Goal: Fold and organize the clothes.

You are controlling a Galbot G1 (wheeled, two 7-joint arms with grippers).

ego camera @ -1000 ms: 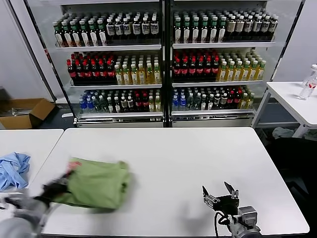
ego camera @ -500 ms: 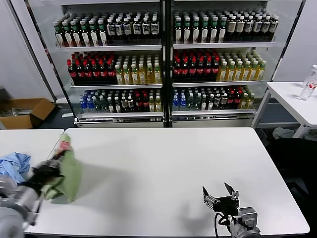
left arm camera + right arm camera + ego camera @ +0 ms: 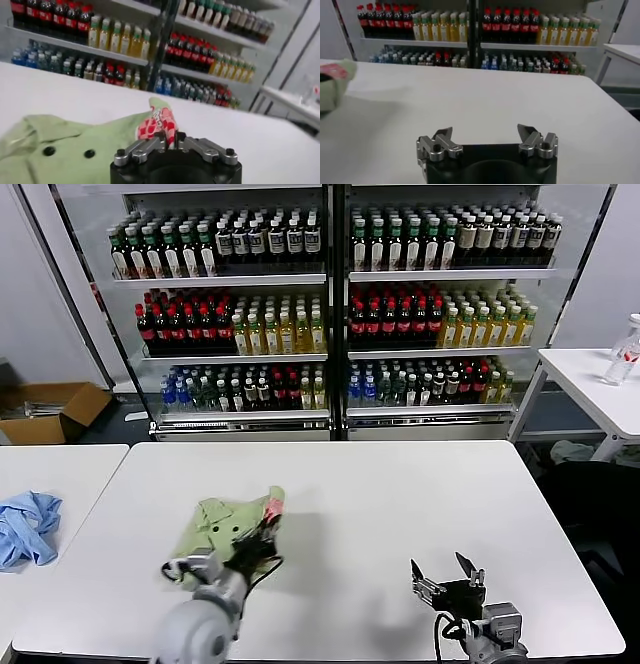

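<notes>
The light green shirt point(image 3: 222, 524) is held up over the white table point(image 3: 400, 494), left of centre. Its red-and-white print patch point(image 3: 270, 507) is at its right edge. My left gripper point(image 3: 255, 539) is shut on the shirt at that patch. In the left wrist view the patch point(image 3: 162, 122) is pinched between the closed jaws, with the green cloth point(image 3: 75, 145) and two dark buttons beside it. My right gripper point(image 3: 446, 577) is open and empty above the table's front right part; the right wrist view shows its gripper point(image 3: 485, 135) wide apart and the shirt point(image 3: 335, 82) far off.
A light blue garment point(image 3: 28, 524) lies on the neighbouring table at the left. Drink shelves point(image 3: 330, 304) stand behind the table. A cardboard box point(image 3: 50, 409) sits on the floor at the left, and a side table with a bottle point(image 3: 625, 349) is at the right.
My left gripper swung the shirt from the table's left edge back to the right, toward the middle. The shirt now hangs more spread. The right arm has not moved.
</notes>
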